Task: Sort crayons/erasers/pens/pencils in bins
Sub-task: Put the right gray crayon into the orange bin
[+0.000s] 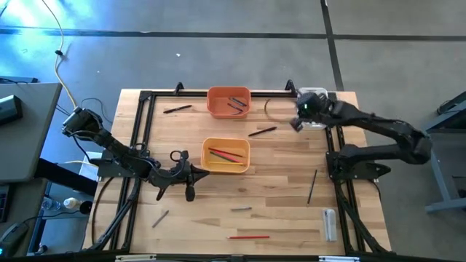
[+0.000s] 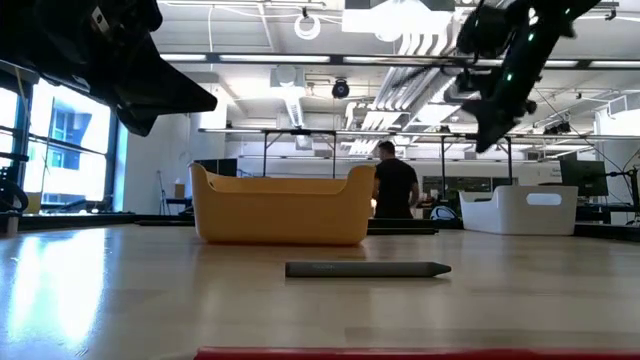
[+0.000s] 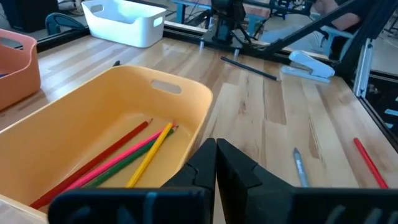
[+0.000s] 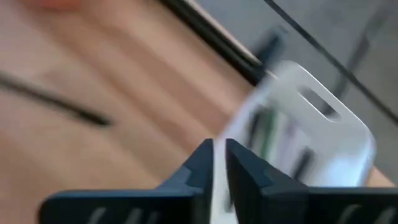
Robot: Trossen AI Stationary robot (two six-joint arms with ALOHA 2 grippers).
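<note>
At 9 o'clock of yellow bin [image 1: 226, 155], left gripper [image 1: 191, 175] fingers together, empty. Right gripper [image 1: 297, 124] at 9 o'clock of white bin [image 1: 320, 125], fingers nearly together, empty.

Grey concrete floor [image 1: 218, 51], tall windows [image 2: 60, 150] at left, ceiling strip lights [image 2: 250, 57], person [image 2: 395, 185] standing beyond table

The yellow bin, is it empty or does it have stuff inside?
Not empty. The yellow bin has a few colored pencils lying on its bottom: red, pink, green and yellow ones.
</note>
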